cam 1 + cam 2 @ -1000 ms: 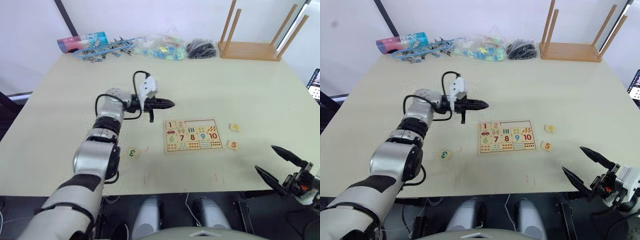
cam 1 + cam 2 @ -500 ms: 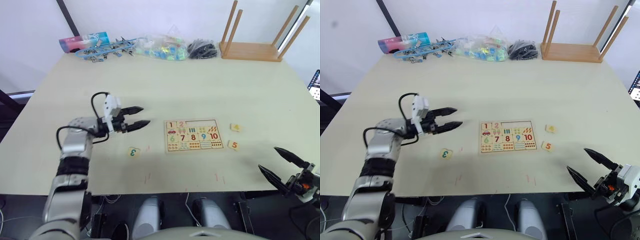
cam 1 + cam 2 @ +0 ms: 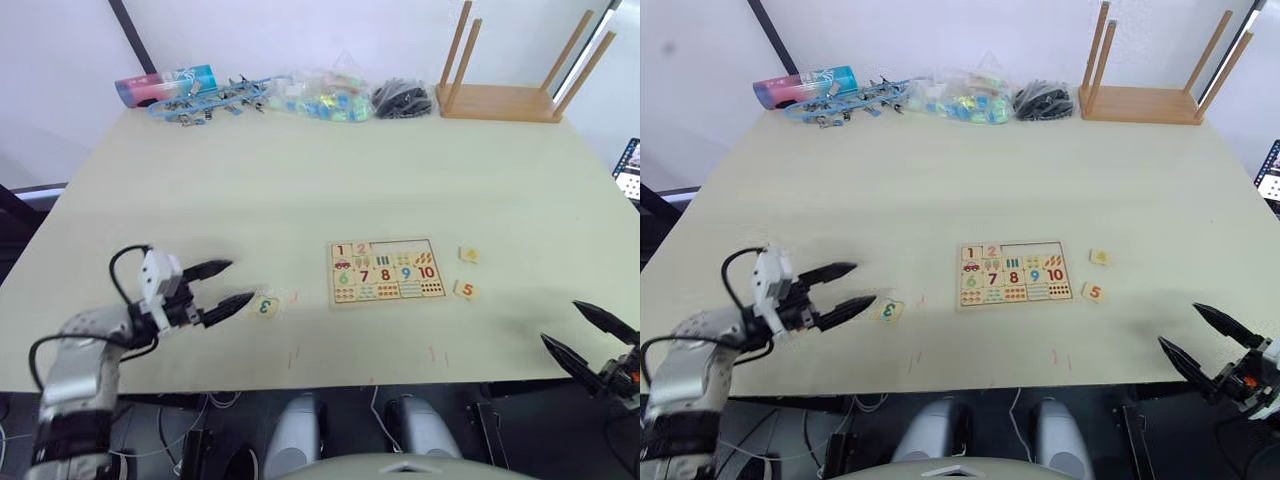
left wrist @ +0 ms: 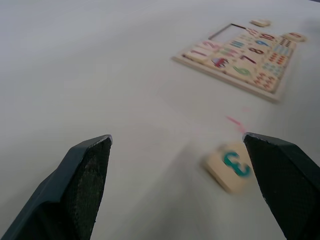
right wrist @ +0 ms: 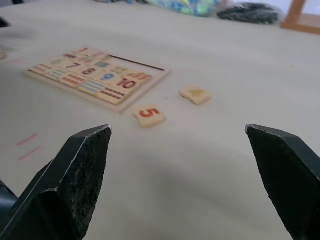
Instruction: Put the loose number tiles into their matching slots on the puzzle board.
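The puzzle board [image 3: 385,271] lies flat at the table's middle. The red 1 [image 3: 342,250] and pink 2 [image 3: 361,249] sit in its upper row. The other slots [image 3: 405,246] of that row are bare wood. The green 3 tile [image 3: 265,306] lies loose left of the board, just off the fingertips of my open left gripper [image 3: 238,281]. The yellow 4 tile [image 3: 469,255] and orange 5 tile [image 3: 465,290] lie right of the board. My right gripper [image 3: 562,322] hovers open near the table's front right edge, apart from both. In the right wrist view the 5 tile [image 5: 148,114] is nearest.
An upturned wooden stool [image 3: 500,95] stands at the back right. Along the back edge lie a bag of coloured pieces [image 3: 320,95], a black bundle [image 3: 402,97], blue clips [image 3: 205,100] and a tube [image 3: 165,82]. Faint red marks [image 3: 438,355] dot the table's front.
My left gripper has pulled back from the board's upper left corner to the front left, beside the 3 tile, and gone from shut to open. The right gripper has drifted slightly right and lower.
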`<state>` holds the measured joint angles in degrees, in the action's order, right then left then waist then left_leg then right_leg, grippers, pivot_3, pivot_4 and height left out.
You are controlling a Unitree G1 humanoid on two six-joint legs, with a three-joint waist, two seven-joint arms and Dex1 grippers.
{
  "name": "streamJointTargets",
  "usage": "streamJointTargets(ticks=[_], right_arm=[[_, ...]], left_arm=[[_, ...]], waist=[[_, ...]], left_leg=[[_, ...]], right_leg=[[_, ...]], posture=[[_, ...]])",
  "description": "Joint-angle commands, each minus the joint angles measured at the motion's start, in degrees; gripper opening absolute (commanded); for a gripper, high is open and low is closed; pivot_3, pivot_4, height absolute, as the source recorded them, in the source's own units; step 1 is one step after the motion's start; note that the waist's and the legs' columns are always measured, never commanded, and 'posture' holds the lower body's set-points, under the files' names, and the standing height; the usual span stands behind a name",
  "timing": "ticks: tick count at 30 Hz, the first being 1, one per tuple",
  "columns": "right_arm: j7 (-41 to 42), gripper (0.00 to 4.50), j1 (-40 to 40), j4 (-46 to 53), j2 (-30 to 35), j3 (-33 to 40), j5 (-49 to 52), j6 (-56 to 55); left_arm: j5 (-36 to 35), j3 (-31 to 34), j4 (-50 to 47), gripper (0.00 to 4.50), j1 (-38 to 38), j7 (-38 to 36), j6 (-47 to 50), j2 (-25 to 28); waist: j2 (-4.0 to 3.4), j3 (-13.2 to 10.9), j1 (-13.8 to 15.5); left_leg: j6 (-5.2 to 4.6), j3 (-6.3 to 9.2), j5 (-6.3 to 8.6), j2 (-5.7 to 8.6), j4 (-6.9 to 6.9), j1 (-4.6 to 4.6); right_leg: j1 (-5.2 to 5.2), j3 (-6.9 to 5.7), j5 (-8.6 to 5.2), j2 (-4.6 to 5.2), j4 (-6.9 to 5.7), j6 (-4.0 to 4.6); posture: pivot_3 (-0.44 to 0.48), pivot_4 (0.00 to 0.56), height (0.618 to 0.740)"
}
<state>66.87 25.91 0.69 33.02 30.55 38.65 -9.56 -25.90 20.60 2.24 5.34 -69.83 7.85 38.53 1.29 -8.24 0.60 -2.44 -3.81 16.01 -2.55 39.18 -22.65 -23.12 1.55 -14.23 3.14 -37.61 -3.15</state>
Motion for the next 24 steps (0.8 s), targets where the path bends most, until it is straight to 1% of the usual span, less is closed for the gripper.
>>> streamJointTargets(ticks=[1,7,11,17,24], right_arm=[[1.4,4.5,-0.3,-0.7,1.3,2.2,0.9,0.3],[2.6,4.5,-1.3,-1.9,1.6,2.1,0.7,0.8],[3.4,4.5,-1.3,-2.1,1.2,1.8,0.3,0.5],[4.7,4.5,-0.2,-1.2,1.3,1.4,0.0,0.9],[4.8,4.5,-0.7,-1.5,1.1,1.7,-0.3,0.1]], left_arm=[[-2.5,4.0,-5.6,4.46,4.2,0.1,-1.8,1.1],[-3.2,7.7,-9.1,4.46,11.6,2.3,-3.2,-0.1],[-3.6,7.8,-11.2,4.46,14.3,4.0,-3.9,-1.2],[-2.9,6.9,-11.0,4.46,15.1,4.7,-5.7,-1.5],[-2.9,5.7,-8.0,4.46,13.4,3.4,-7.2,-0.8]], waist=[[0.01,0.0,0.3],[-0.02,0.0,0.2],[-0.03,0.0,0.2],[-0.02,0.0,0.2],[-0.03,0.0,0.2]], left_leg=[[0.0,0.0,0.0,0.01,0.0,0.0],[0.0,-0.01,0.0,0.02,-0.01,0.0],[0.0,-0.05,0.01,0.0,-0.03,0.01],[0.0,-0.06,0.01,0.0,-0.03,0.01],[0.0,-0.08,0.01,-0.01,-0.03,0.01]], right_leg=[[0.01,-0.02,0.0,0.02,0.01,0.0],[0.02,-0.02,-0.02,0.09,0.06,0.03],[0.01,-0.02,-0.05,0.08,0.07,0.08],[0.01,-0.02,-0.06,0.07,0.11,0.09],[0.01,-0.02,-0.07,0.04,0.12,0.1]], posture=[[0.0,0.15,0.737],[0.0,0.15,0.737],[0.0,0.15,0.737],[0.0,0.15,0.737],[0.0,0.15,0.737]])
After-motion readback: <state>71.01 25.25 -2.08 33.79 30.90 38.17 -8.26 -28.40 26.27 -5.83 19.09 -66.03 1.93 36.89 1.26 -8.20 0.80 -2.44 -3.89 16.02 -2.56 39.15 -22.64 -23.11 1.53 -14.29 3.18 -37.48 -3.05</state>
